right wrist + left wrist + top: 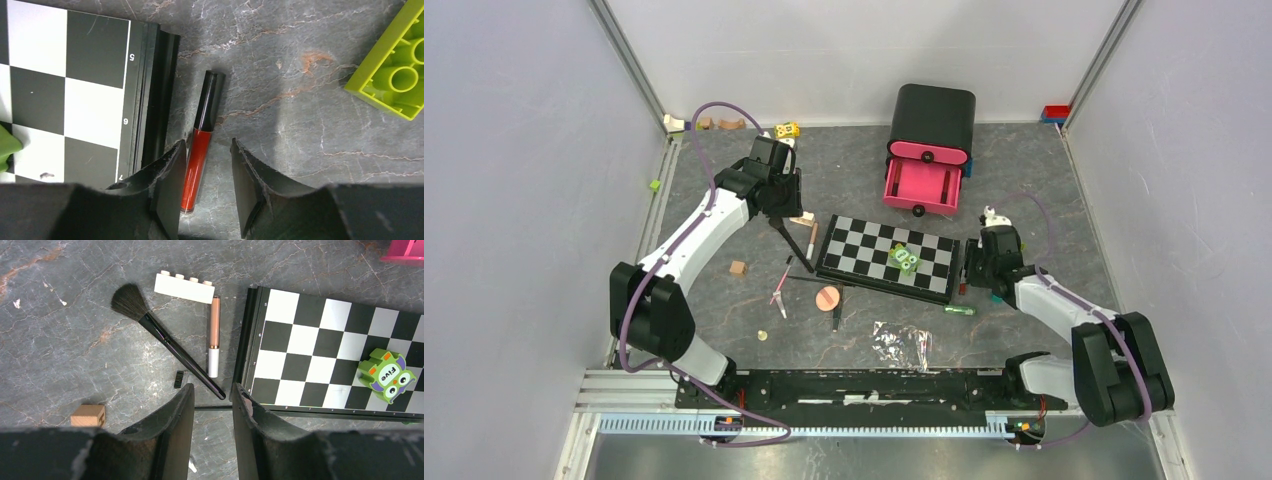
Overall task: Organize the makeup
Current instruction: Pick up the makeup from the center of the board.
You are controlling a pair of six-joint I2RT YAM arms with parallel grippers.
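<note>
Two arms lined up for picks, both jaws parted and empty.
Pink drawer sits open behind the board; left gripper hangs high by the brush's bristle head; right gripper straddles the red gloss just beside the board edge. Next, I'd say: drop, close, carry to drawer.

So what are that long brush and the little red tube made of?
The brush: glossy black handle, likely plastic or lacquered wood given its highlight; fluffy dark bristles, fibre unclear. The red tube: see-through shiny plastic or glass, red liquid showing inside; black cap, probably plastic.
</note>
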